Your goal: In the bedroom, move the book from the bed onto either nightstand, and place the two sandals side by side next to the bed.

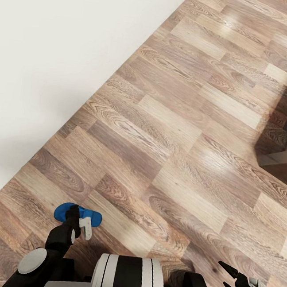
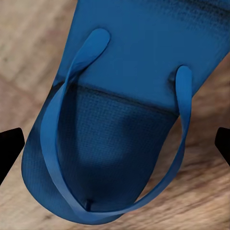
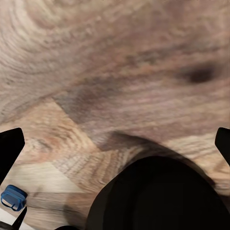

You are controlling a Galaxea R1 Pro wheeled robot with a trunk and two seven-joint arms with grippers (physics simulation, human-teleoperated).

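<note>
One blue sandal [image 1: 94,219] lies flat on the wood floor near the white wall, close in front of my base. My left gripper [image 1: 73,213] hangs directly over it. In the left wrist view the sandal [image 2: 129,96] and its straps lie between the two dark fingertips [image 2: 9,148], which stand wide apart and do not touch it. My right gripper [image 1: 228,277] is open over bare floor at the lower right, with nothing between its fingers. A small blue shape [image 3: 13,197], probably a sandal, sits at the edge of the right wrist view. The book, bed and nightstand are out of view.
A white wall [image 1: 59,62] runs diagonally along the left. Wood-plank floor [image 1: 184,135] stretches ahead. The corner of a brown wooden piece of furniture [image 1: 284,164] juts in at the right edge, with a shadow behind it.
</note>
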